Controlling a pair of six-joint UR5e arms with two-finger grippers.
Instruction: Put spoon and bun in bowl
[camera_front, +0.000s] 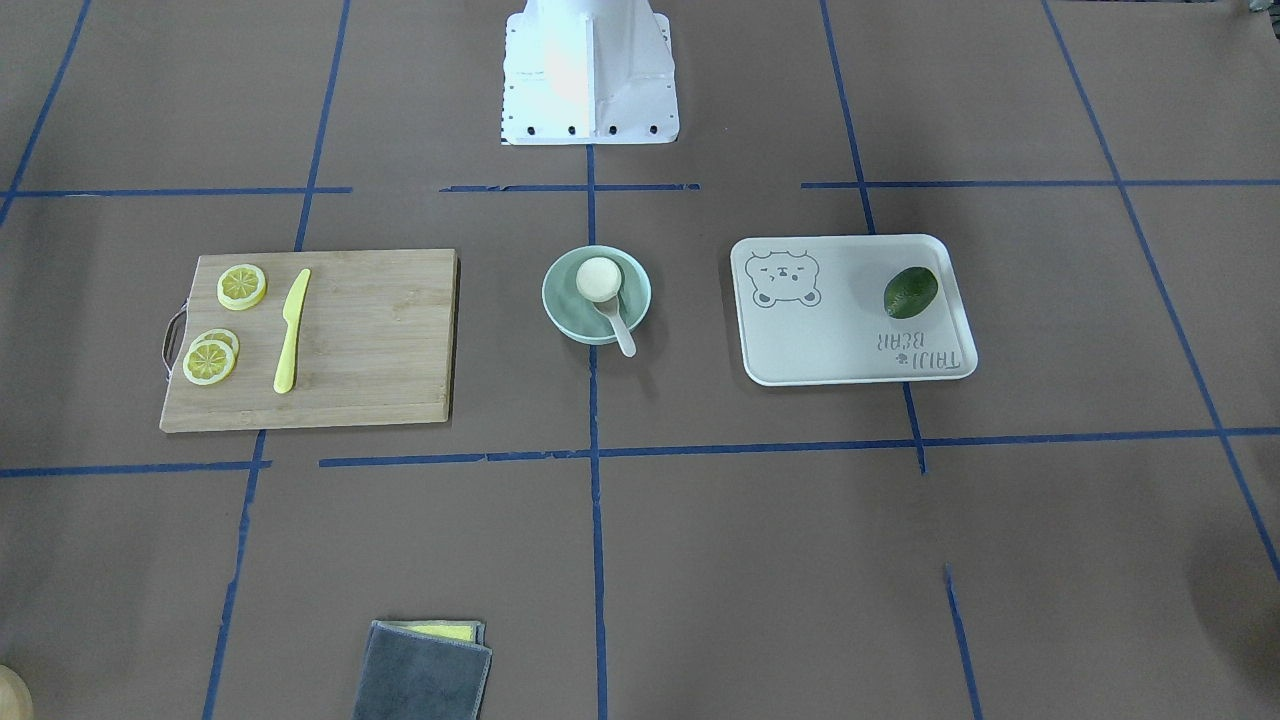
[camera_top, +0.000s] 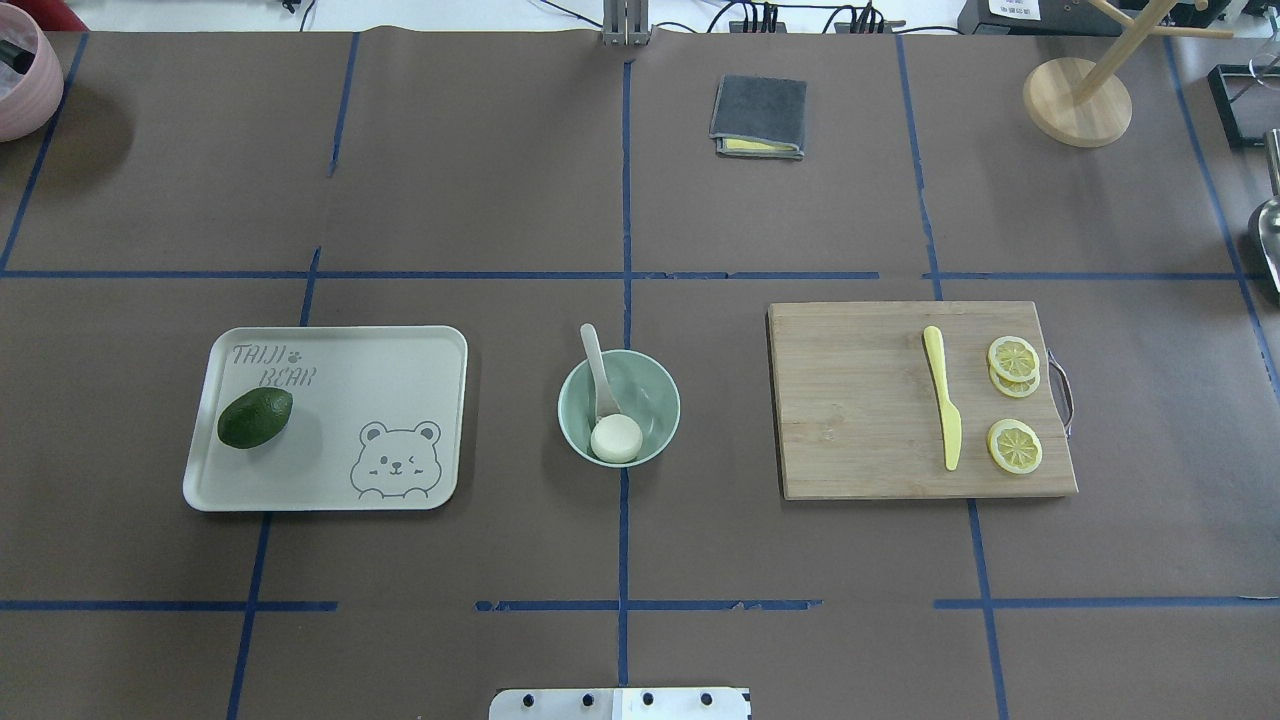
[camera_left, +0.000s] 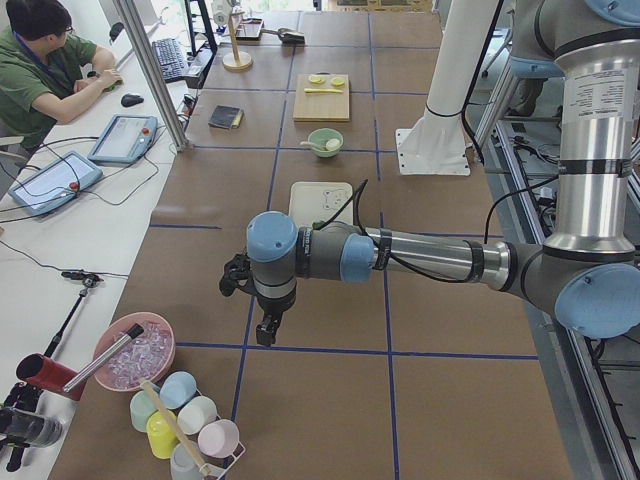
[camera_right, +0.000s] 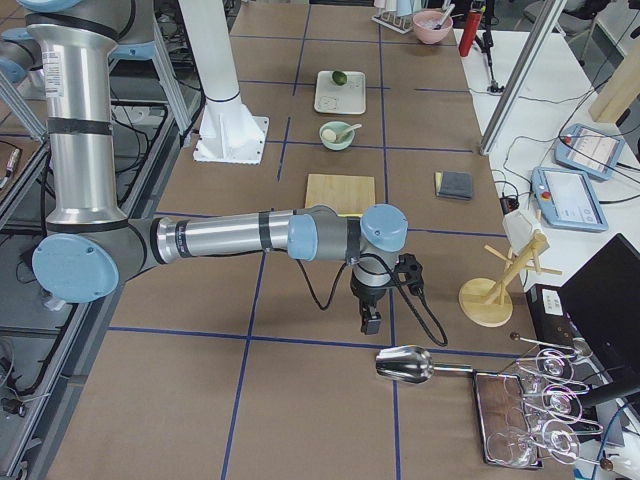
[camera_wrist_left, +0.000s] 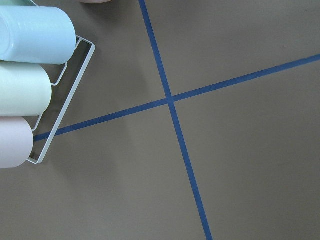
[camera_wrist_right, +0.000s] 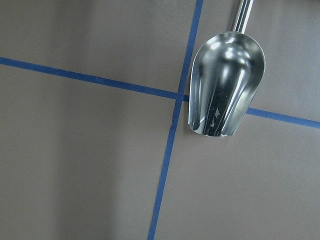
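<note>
The mint-green bowl stands at the table's middle, also in the front view. The white bun lies inside it. The off-white spoon rests with its scoop in the bowl beside the bun and its handle over the rim. My left gripper hangs over the table's left end, far from the bowl; I cannot tell if it is open. My right gripper hangs over the right end, near a metal scoop; I cannot tell its state either.
A wooden board with lemon slices and a yellow knife lies right of the bowl. A bear-print tray with a green fruit lies left. A grey cloth lies far back. Cups in a rack and the metal scoop lie at the ends.
</note>
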